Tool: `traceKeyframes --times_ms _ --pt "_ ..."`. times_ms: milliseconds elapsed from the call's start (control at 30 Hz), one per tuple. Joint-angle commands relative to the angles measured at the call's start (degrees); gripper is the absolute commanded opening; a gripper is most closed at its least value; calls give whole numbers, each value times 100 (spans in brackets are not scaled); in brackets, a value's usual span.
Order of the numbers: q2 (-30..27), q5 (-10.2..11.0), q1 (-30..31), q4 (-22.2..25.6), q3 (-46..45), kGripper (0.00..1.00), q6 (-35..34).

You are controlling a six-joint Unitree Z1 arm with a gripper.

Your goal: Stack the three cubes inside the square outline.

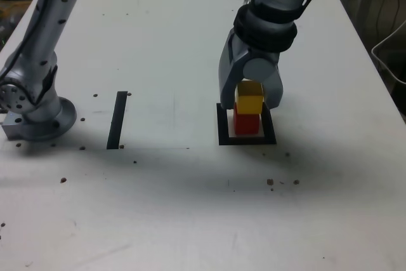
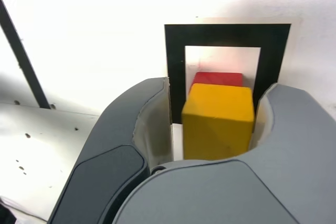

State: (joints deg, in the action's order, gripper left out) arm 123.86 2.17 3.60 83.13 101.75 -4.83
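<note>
In the exterior view, we see the yellow cube [image 1: 249, 97] on the red cube [image 1: 246, 124], inside the square outline [image 1: 225, 139] on the bench [image 1: 171, 207]. In the wrist view, our end effector [image 2: 212, 116] is released, its parted jaws either side of the yellow cube.

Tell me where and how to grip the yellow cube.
Pinch the yellow cube by two opposite upright sides, coming from above: its flat faces stand clear of the red cube beneath, and the open pincer already straddles it.
</note>
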Motion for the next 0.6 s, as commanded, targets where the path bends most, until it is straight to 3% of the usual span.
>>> traceKeyframes --times_ms 0,333,567 --pt "-91 2 -2 29 1 100 9" --pt "-295 -9 -3 265 -137 100 12" --pt "-995 4 -140 482 -50 100 313"
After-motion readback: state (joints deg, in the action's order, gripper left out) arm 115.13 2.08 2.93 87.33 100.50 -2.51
